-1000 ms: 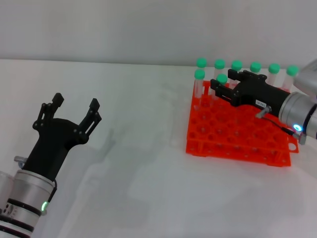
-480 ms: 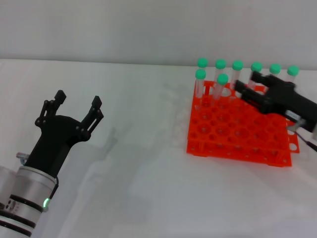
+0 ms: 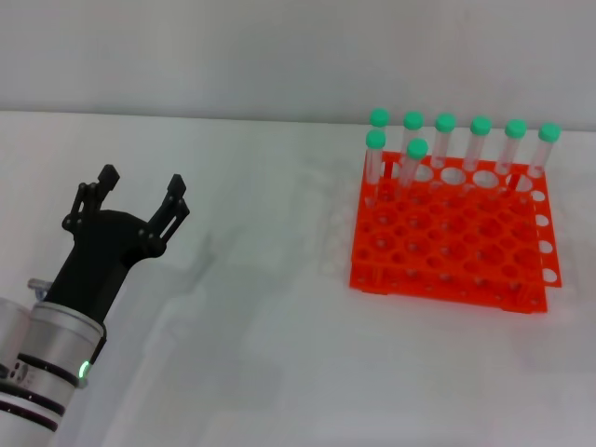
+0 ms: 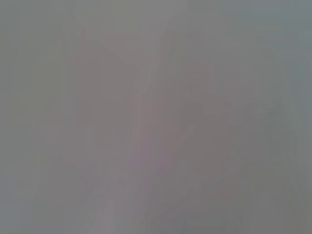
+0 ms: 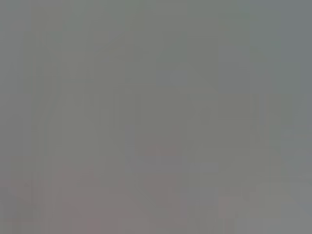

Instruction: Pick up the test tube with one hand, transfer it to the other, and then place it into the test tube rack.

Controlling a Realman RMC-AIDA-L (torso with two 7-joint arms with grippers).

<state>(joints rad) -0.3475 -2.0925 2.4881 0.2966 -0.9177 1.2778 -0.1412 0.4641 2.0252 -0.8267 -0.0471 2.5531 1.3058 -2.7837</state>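
The orange test tube rack (image 3: pixel 447 244) stands on the white table at the right in the head view. Several green-capped test tubes stand upright in it: a row along its far edge and two in front at the left, one of them the test tube (image 3: pixel 413 163) in the second row. My left gripper (image 3: pixel 140 191), black on a silver arm with a green light, is open and empty over the table at the left, far from the rack. My right gripper is out of view. Both wrist views show only plain grey.
The white table (image 3: pixel 261 326) stretches between my left arm and the rack, and a pale wall stands behind the table's far edge.
My right gripper let go of the second-row tube, drew back to the right over the rack and left the view. The tube stays upright in the rack. My left gripper barely moved.
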